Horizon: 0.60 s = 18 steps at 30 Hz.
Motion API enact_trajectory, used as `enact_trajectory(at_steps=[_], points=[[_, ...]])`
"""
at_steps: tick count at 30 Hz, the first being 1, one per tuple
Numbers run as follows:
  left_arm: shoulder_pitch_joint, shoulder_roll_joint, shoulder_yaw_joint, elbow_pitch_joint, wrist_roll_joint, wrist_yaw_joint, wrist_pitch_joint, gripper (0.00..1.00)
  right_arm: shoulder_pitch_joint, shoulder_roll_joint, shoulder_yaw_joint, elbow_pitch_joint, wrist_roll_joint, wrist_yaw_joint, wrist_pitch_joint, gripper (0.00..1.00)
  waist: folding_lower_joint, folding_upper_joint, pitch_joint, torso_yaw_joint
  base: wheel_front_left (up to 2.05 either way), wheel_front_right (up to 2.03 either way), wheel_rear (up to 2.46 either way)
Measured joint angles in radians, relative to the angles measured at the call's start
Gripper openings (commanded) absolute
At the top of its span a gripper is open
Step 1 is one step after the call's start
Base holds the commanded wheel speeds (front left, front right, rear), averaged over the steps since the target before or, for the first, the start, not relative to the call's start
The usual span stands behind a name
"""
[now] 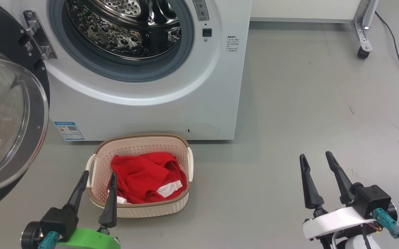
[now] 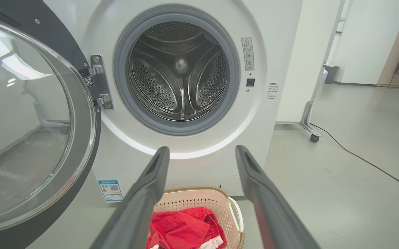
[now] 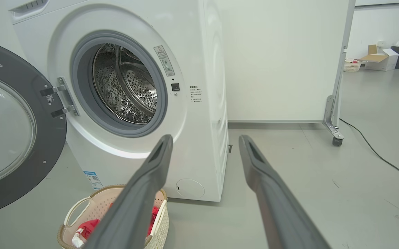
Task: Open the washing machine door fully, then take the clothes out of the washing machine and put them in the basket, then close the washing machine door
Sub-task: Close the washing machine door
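Since clothes [image 1: 140,176] lie in basket [image 1: 140,136]: push door [image 1: 12,121] shut by its rim.
Left pincer [image 1: 99,174]: apart, your pusher.
Right pincer [image 1: 315,155]: apart.

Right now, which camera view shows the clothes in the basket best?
The head view: it looks down into the basket, showing the clothes nearly whole. The left wrist view cuts them off at its bottom edge; the right wrist view shows a few red scraps.
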Motion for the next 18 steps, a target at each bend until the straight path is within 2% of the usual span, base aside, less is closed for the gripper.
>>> enact_trajectory(at_steps=[18], points=[[0.001,0.000,0.004,-0.003,0.016,0.000,0.000,1.00,0.000,0.000,0.002,0.003,0.000,0.000,0.000,1.00,0.0000,0.0000,0.003,0.000,0.00,0.00,0.00]])
